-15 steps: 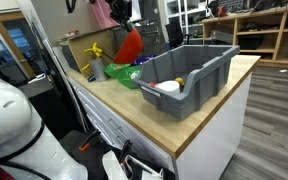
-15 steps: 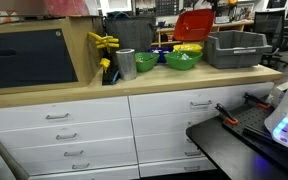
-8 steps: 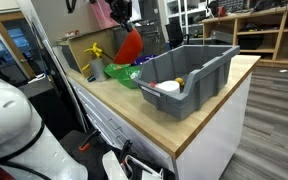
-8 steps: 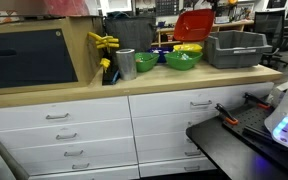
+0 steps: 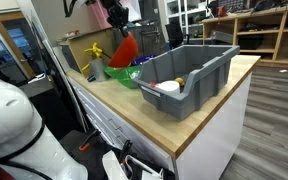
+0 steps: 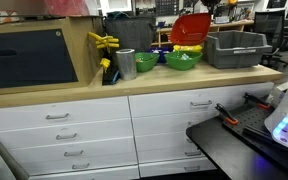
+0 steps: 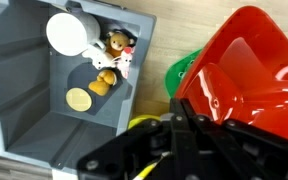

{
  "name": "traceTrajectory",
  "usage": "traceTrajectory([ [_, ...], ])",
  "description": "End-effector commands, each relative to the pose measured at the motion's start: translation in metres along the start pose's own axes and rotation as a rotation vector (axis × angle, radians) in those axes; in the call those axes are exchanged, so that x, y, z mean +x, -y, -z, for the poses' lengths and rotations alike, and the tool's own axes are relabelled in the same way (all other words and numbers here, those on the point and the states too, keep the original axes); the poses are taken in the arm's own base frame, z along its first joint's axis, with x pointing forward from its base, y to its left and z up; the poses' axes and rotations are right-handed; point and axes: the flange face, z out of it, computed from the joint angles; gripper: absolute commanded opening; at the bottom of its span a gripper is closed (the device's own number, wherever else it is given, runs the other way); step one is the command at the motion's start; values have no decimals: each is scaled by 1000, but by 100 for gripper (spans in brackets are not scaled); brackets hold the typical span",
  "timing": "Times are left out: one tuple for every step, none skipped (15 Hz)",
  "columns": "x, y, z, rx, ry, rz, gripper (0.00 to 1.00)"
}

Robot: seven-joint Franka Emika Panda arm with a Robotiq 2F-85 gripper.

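Observation:
My gripper (image 5: 116,17) is shut on the rim of a red plastic bowl (image 5: 126,49) and holds it tilted in the air above the green bowls (image 5: 127,76) on the wooden counter. The red bowl also shows in an exterior view (image 6: 193,27) and fills the right of the wrist view (image 7: 246,70), where the gripper (image 7: 187,125) grips its lower edge. The grey bin (image 7: 44,95) lies to the left, holding a white cup (image 7: 70,32), several small toy figures (image 7: 114,60) and a yellow disc (image 7: 78,99).
The grey bin (image 5: 187,73) stands on the counter's near end. A metal cup (image 6: 125,64), yellow objects (image 6: 103,42) and a dark cabinet (image 6: 32,55) stand further along. White drawers (image 6: 134,130) run under the counter. Shelving (image 5: 249,30) stands behind.
The red bowl has come down and tilted a little more; the arm has shifted slightly downward. Everything else is still.

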Motion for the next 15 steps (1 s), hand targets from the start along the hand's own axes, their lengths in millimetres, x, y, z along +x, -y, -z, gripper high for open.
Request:
traceTrajectory([
  [-6, 21, -5, 78, 21, -13, 1],
  [-8, 27, -8, 100, 30, -14, 1],
  [-10, 33, -12, 122, 43, -17, 1],
  [-13, 39, -17, 142, 55, -19, 1],
  [-16, 47, -23, 163, 72, -19, 1],
  [-19, 54, -28, 182, 86, -18, 1],
  [-23, 63, -33, 203, 100, -17, 1],
  [-25, 71, -38, 221, 113, -15, 1],
  [-29, 81, -42, 242, 127, -15, 1],
  [-31, 88, -47, 260, 139, -14, 1],
  [-33, 96, -51, 275, 149, -17, 1],
  [-35, 102, -56, 284, 160, -25, 1],
  [-36, 105, -60, 288, 166, -30, 1],
  [-37, 107, -65, 289, 174, -37, 1],
  [-39, 107, -72, 288, 179, -39, 1],
])
